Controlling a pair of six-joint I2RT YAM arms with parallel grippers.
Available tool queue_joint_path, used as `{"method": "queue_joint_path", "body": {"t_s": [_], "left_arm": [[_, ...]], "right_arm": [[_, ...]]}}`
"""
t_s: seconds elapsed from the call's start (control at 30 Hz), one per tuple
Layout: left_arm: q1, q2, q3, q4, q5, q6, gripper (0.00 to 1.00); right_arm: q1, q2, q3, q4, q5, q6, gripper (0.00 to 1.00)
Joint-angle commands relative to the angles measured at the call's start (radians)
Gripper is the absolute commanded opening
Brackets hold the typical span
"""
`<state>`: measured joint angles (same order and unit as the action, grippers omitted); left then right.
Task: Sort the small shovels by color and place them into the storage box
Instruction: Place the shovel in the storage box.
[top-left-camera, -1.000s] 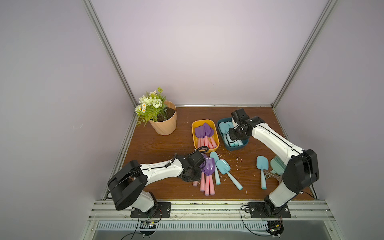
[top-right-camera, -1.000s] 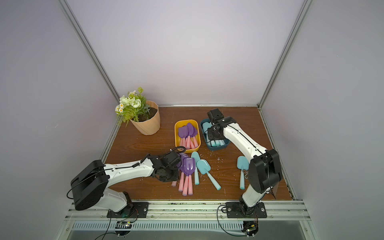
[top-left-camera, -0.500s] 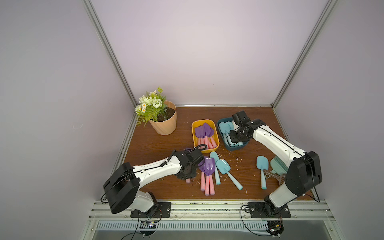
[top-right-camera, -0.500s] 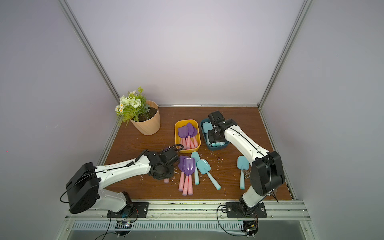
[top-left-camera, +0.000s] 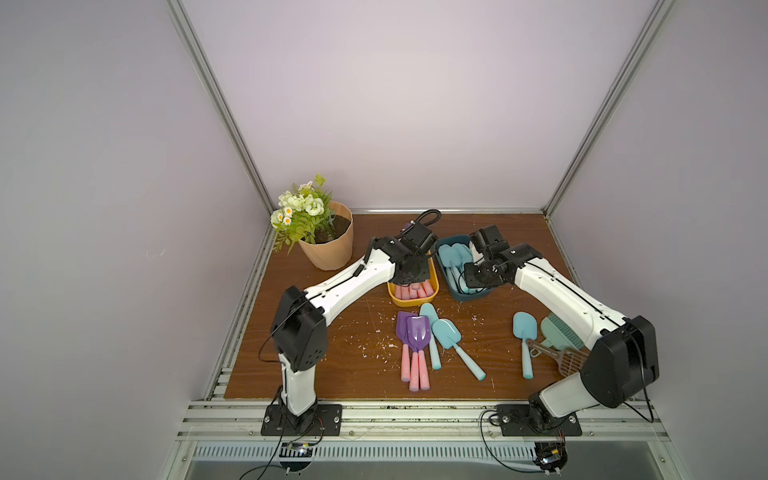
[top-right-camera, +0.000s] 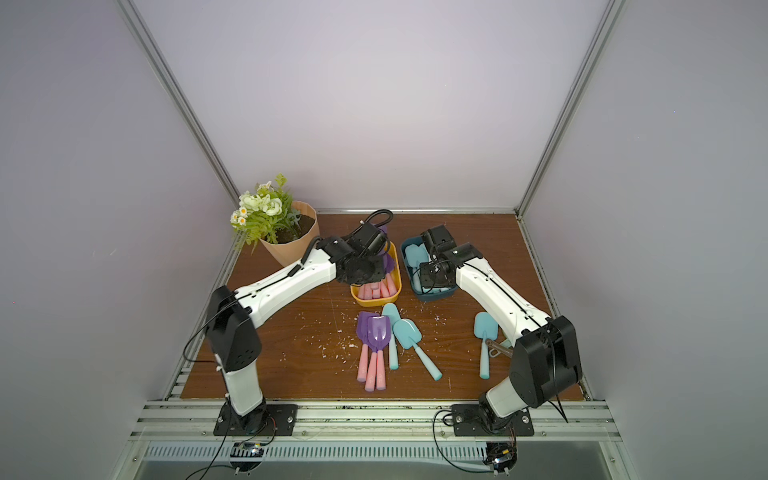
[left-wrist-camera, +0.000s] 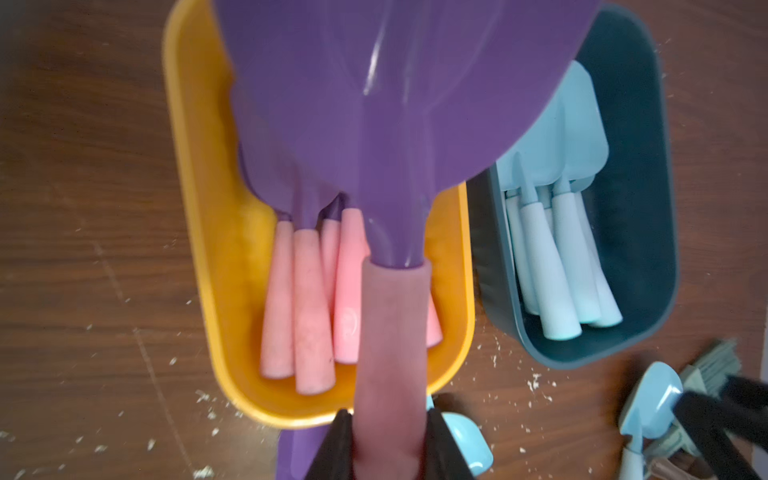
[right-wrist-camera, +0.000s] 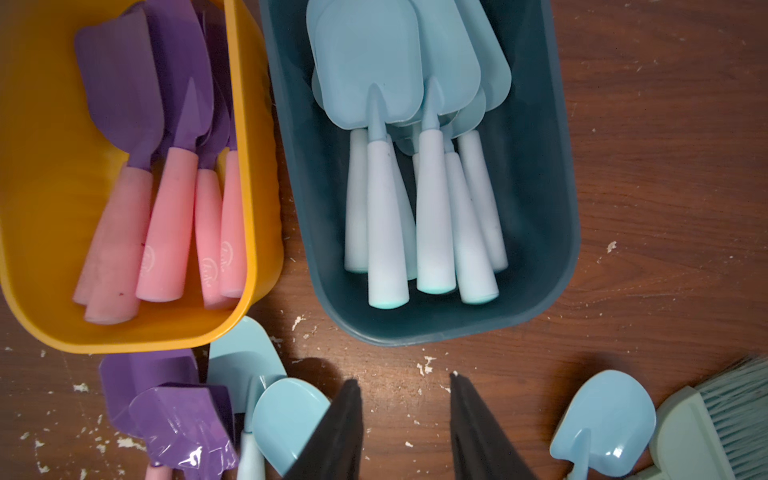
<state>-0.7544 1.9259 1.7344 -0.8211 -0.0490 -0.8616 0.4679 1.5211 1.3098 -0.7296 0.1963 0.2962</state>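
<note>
Up it comes! A second ago the left hand (left-wrist-camera: 390, 432) was down among the loose shovels on the surface (top-left-camera: 316, 340). Now it hangs over the yellow box (left-wrist-camera: 199, 216), pinching a purple shovel (left-wrist-camera: 386, 116) by its pink handle, blade pointing away over the box. So the pick is made, and what's left for this one, I'd say, is only to lower it and let go onto the purple ones already lying there. The right hand (right-wrist-camera: 403, 380) has barely moved: it sits at the near end of the blue box (right-wrist-camera: 536, 232), fingers spread with nothing between them, so its drop looks done and I'd expect it to head back for another. Only the left wrist view shows the pinch itself; in both top views the wrist hides the held shovel almost entirely. Likewise only the right wrist view proves that hand is empty, and it shows the stacked aqua shovels (right-wrist-camera: 386, 83) inside the blue box. The top views give the tally instead: some purple shovels (top-left-camera: 411, 332) left on the surface, two aqua ones (top-left-camera: 446, 334) touching them, another aqua one (top-left-camera: 523, 330) apart beside the green brush (top-left-camera: 561, 336) and brown scoop (top-left-camera: 557, 358), which should stay put.
</note>
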Motion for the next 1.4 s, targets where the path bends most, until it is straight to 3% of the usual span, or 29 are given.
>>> {"method": "queue_joint_path", "body": {"t_s": [0.0,0.23,0.47,0.57,0.7,0.83,1.0,1.37], "left_arm": [[0.003,0.085,0.069,-0.035,0.051,0.031,0.01],[0.015,0.157,0.089,-0.001,0.066,-0.019,0.01],[0.015,0.144,0.026,0.038,0.057,-0.072,0.01],[0.015,0.125,-0.009,0.064,0.075,-0.095,0.14],[0.014,0.101,-0.048,0.087,0.088,-0.113,0.4],[0.015,0.083,-0.038,0.091,0.079,-0.106,0.53],[0.015,0.048,0.009,0.09,0.066,-0.089,0.57],[0.017,-0.084,-0.08,0.091,-0.01,-0.093,0.58]], "right_arm": [[-0.005,-0.052,-0.001,-0.002,-0.005,0.014,0.4],[-0.005,-0.082,-0.034,0.004,0.008,0.009,0.4],[-0.005,-0.094,-0.05,0.005,-0.015,0.008,0.4],[-0.005,-0.1,-0.059,0.004,-0.029,0.009,0.4],[-0.005,-0.11,-0.083,-0.002,-0.077,0.016,0.4],[-0.003,-0.137,-0.134,-0.016,-0.153,0.048,0.4],[0.025,-0.2,-0.262,0.004,-0.278,0.098,0.41],[0.226,-0.269,-0.484,-0.049,-0.267,0.203,0.41]]}}
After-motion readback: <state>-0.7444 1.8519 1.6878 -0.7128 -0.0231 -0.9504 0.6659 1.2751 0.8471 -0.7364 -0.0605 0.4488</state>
